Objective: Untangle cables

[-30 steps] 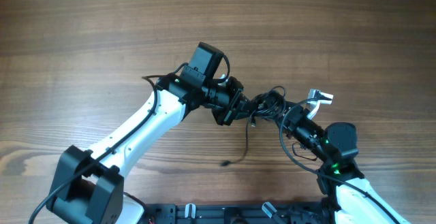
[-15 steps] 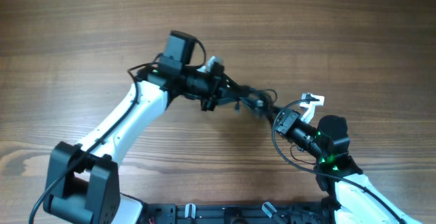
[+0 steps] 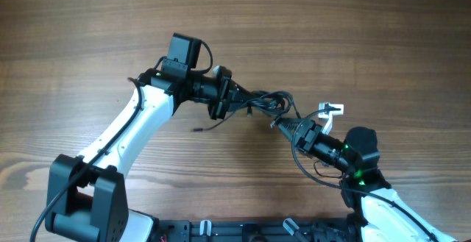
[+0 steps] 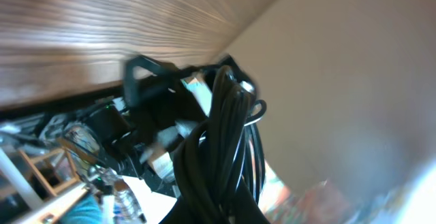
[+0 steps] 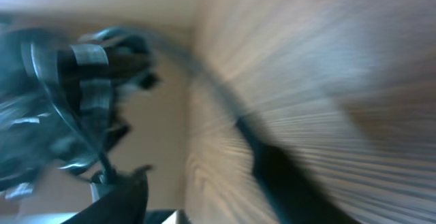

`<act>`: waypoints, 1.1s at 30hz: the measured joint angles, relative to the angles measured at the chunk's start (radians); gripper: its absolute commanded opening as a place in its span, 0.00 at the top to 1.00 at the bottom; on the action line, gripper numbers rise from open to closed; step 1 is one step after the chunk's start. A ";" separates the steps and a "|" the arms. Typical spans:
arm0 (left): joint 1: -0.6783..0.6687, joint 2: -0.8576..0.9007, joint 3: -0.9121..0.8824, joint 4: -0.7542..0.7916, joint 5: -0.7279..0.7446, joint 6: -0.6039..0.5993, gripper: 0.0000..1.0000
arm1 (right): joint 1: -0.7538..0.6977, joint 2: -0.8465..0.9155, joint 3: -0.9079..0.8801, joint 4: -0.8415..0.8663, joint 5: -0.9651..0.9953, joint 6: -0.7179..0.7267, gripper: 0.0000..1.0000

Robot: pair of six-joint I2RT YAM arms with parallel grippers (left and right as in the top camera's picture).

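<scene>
The cables are a bunched knot of thin black cords, hanging well above the wooden table between the two arms. My left gripper is shut on the knot's left side. In the left wrist view the cords rise in a thick bundle out of my left gripper. A loose tail with a small plug end trails down to the left. My right gripper stands just below and right of the knot. In the blurred right wrist view my right gripper is open, with the knot at the left and a black cord running across the wood in front of it.
The wooden tabletop stretches wide behind and to both sides. A black rail runs along the near edge between the arm bases. A white part juts from the right arm near its wrist.
The left arm has pulled the knot up and to the left. The right gripper has opened and let go of it. The loose tail has swung left.
</scene>
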 measured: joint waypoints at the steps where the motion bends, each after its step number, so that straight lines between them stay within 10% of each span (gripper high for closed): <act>1: 0.000 0.000 0.001 -0.039 -0.015 -0.021 0.96 | 0.000 0.000 -0.001 0.032 -0.019 0.014 0.25; 9: 0.000 0.000 0.001 -0.154 -0.101 -0.157 0.96 | 0.000 0.000 -0.002 0.124 -0.097 0.138 0.15; 17: 0.000 0.000 0.001 -0.154 -0.118 -0.182 0.96 | 0.000 0.000 -0.002 0.011 -0.011 0.209 0.34; 33: -0.034 0.000 0.001 -0.142 -0.123 -0.185 0.96 | 0.000 0.006 -0.004 -0.056 0.110 0.297 0.36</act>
